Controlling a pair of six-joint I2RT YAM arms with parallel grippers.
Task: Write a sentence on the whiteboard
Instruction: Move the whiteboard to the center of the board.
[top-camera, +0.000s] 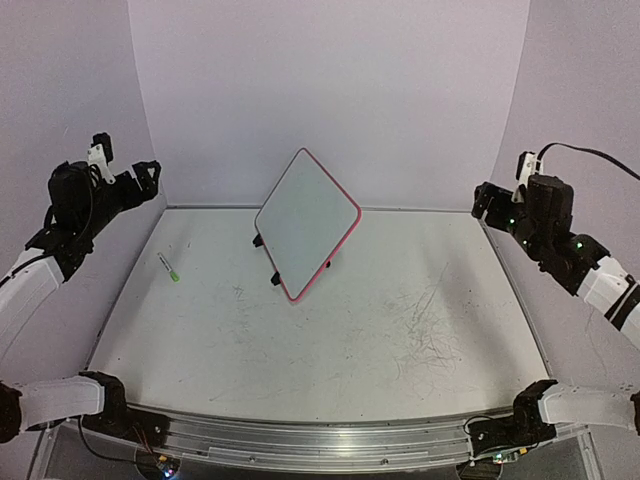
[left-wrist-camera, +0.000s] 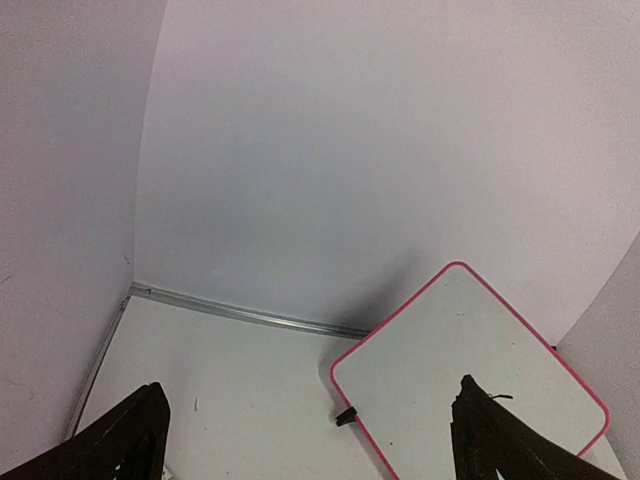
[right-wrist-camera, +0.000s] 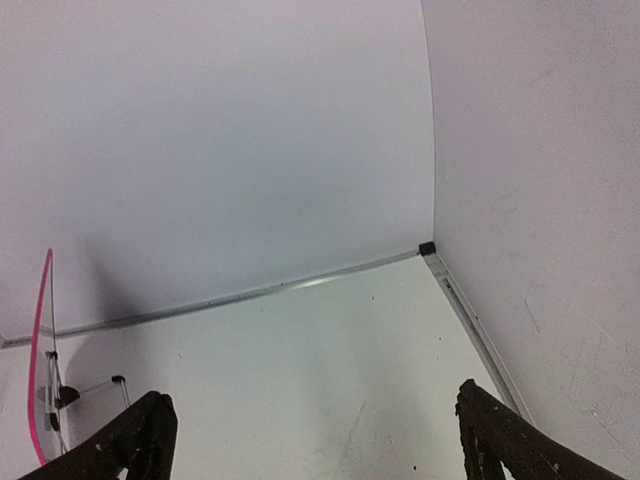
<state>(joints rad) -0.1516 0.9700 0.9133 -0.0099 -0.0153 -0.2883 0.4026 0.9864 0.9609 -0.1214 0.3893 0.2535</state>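
The whiteboard (top-camera: 306, 222) stands tilted on black clip feet (top-camera: 276, 279) at the back middle of the table, red-pink rim all round. Its white face shows no writing, so the sentence is not to be seen. A white marker with a green tip (top-camera: 168, 266) lies flat on the table left of the board. My left gripper (top-camera: 150, 172) hangs high at the far left, open and holding nothing; its wrist view looks down on the whiteboard (left-wrist-camera: 470, 350) past the left gripper (left-wrist-camera: 310, 400). My right gripper (top-camera: 483, 203) is raised at the far right, open and holding nothing.
Pale walls close the table at the back and both sides. The grey tabletop (top-camera: 420, 330) carries old scribble marks right of centre. In the right wrist view the right gripper (right-wrist-camera: 312, 400) faces the back right corner (right-wrist-camera: 427, 247), with the whiteboard's rim (right-wrist-camera: 40, 340) edge-on at left.
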